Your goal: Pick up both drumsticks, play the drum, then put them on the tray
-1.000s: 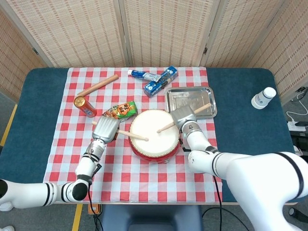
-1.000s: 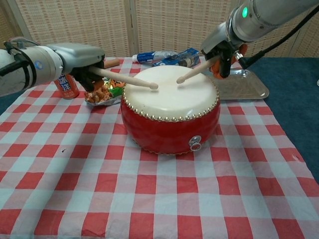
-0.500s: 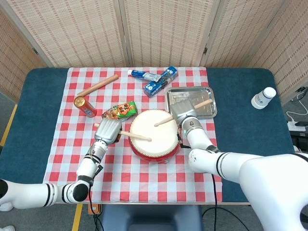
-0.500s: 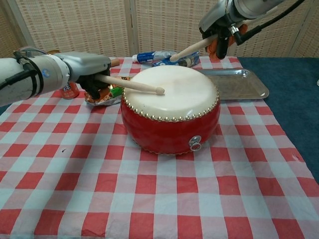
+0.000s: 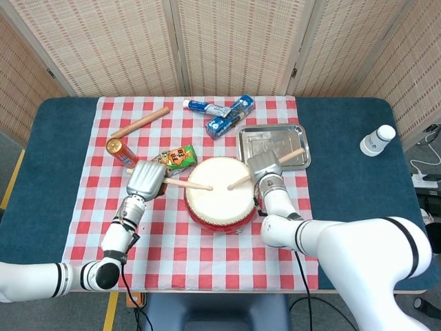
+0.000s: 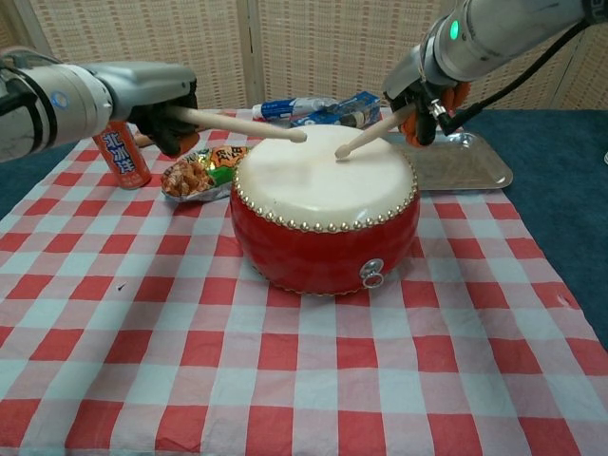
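Both hands' fingers grip wooden drumsticks, L point(image 6: 161, 119) & R point(image 6: 423, 100); tips over round drum point(image 6: 323, 214).

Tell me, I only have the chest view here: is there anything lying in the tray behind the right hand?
Observer: No. In the head view the tray holds nothing. Only the back end of the drumstick in the right hand shows over it.
Operator: Anything further right, past the tray?
Observer: Yes, a white bottle sits on the blue table, well apart from the tray.
Operator: And beyond the left hand?
Observer: Past the left hand and the can, a wooden rod lies at a slant on the checked cloth.
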Controlling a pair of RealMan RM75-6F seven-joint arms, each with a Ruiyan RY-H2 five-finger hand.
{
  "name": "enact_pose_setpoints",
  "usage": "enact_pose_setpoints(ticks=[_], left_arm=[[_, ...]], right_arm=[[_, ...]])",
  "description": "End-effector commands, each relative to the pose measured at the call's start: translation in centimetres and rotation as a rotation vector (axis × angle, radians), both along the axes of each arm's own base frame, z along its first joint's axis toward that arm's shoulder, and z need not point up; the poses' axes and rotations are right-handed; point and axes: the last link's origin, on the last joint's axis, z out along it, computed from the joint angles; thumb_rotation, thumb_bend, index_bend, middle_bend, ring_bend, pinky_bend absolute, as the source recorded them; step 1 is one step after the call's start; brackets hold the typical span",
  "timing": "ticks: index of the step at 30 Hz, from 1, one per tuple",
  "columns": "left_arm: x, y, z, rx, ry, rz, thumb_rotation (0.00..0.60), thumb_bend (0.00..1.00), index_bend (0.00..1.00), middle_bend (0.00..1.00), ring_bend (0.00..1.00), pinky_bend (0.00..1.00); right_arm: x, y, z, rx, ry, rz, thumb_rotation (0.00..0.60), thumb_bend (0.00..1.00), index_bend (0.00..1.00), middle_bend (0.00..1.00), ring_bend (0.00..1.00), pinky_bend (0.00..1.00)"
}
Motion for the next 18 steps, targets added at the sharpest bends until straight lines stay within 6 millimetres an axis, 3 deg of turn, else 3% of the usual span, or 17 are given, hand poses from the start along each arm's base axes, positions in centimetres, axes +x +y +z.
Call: enact_pose_setpoints(ticks=[1,5,9,12,15,18], left_arm=[[-0.5,-0.3,-3.2,-0.066,0.080,0.013,0.600,0.57,1.00,1.00,1.00,1.00],[-0.8,0.0,-2.5,-0.023,0.062,0.022,0.600,0.57,1.00,1.00,1.00,1.00],[-0.5,0.4,0.8,0.044,-0.010,0.016,0.600,0.57,1.00,1.00,1.00,1.00],[-0.1,0.4,2.2,0.064,-0.042,0.001,0.600,0.57,1.00,1.00,1.00,1.00],[0.1,0.3,1.6,0.041,-0.028,-0.010,0.600,0.57,1.00,1.00,1.00,1.00],[0.0,0.1,-0.8,-0.015,0.005,0.001,0.600,0.57,1.00,1.00,1.00,1.00]], right_arm=[[1.4,0.7,2.0,-0.007,-0.092,0.020,0.600,0.70,1.00,1.00,1.00,1.00],[0.0,0.6,1.4,0.006,-0.063,0.012,0.600,0.70,1.00,1.00,1.00,1.00],[-2.0,0.3,-0.7,0.025,0.018,-0.007,0.600,0.70,1.00,1.00,1.00,1.00],[-2.4,0.0,-1.5,0.024,0.053,-0.012,0.600,0.70,1.00,1.00,1.00,1.00],[-1.3,-0.1,-0.8,0.009,-0.007,-0.011,0.600,0.70,1.00,1.00,1.00,1.00],[0.2,0.2,0.9,-0.004,-0.083,0.006,0.600,0.70,1.00,1.00,1.00,1.00]])
